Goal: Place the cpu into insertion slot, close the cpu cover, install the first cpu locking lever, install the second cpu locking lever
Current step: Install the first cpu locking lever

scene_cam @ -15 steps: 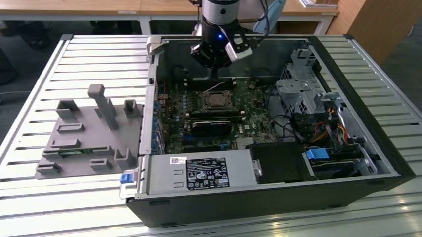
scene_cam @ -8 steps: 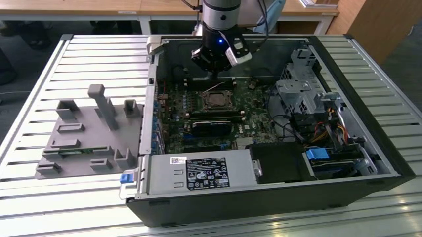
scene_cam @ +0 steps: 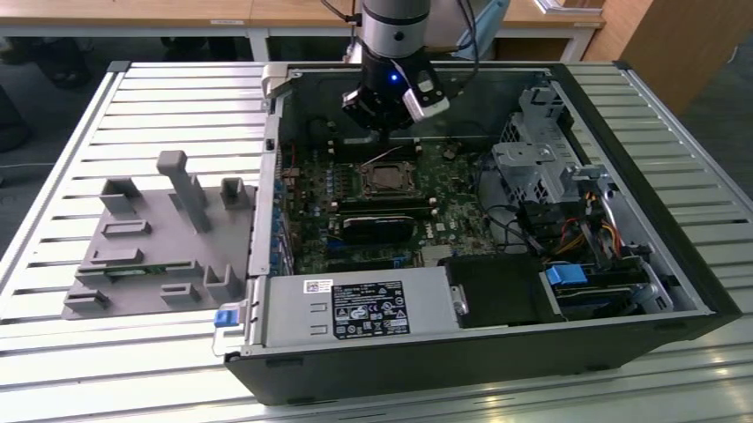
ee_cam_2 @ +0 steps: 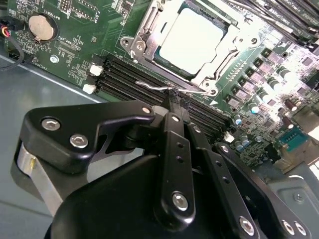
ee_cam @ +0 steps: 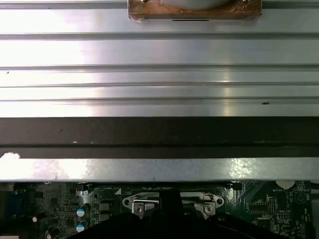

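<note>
The cpu [ee_cam_2: 192,42] lies with its pale metal face up in the insertion slot [scene_cam: 386,181] on the green motherboard. The silver cpu cover [ee_cam_2: 144,35] lies flat around it. A thin wire locking lever [ee_cam_2: 149,84] slants up from the socket's corner beside the memory slots. My gripper [ee_cam_2: 174,95] is shut, its black tips touching this lever's middle. In the exterior view the gripper [scene_cam: 383,141] hangs just behind the socket, inside the open computer case. In the first wrist view the socket frame [ee_cam: 134,203] shows beside the dark gripper tip [ee_cam: 172,199].
Long black memory slots [ee_cam_2: 129,74] lie right beside the lever, and a coin battery [ee_cam_2: 41,27] sits further off. A power supply [scene_cam: 353,308], a drive cage [scene_cam: 535,163] and cables [scene_cam: 588,233] crowd the case. A grey fixture [scene_cam: 153,238] stands on the slatted table at the exterior view's left.
</note>
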`<move>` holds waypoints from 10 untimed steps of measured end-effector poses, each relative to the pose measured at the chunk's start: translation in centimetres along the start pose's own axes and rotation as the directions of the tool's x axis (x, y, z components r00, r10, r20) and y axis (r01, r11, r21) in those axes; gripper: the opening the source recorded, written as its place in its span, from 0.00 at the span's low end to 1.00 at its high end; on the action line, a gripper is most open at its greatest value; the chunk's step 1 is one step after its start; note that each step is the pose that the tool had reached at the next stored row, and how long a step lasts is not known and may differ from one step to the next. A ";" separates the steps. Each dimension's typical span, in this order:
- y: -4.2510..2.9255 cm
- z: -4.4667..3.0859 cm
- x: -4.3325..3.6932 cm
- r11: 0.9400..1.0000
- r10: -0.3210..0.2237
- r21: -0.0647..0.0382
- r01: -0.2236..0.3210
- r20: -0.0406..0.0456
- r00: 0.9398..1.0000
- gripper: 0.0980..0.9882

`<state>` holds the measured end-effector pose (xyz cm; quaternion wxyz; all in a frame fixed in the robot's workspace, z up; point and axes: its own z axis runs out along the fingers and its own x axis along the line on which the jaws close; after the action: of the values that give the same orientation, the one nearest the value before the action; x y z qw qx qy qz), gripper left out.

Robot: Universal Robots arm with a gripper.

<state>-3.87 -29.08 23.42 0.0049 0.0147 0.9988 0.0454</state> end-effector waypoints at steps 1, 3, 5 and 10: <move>-0.01 0.06 0.00 1.000 -0.001 0.000 0.001 0.000 1.000 0.01; -0.02 0.21 -0.05 1.000 -0.010 0.000 0.010 -0.001 1.000 0.01; -0.03 0.40 -0.22 1.000 -0.016 0.000 0.016 -0.002 1.000 0.01; -0.05 0.68 -0.52 1.000 -0.016 0.000 0.016 -0.001 1.000 0.01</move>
<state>-3.35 -29.08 22.75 0.0045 0.0067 0.9989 0.0454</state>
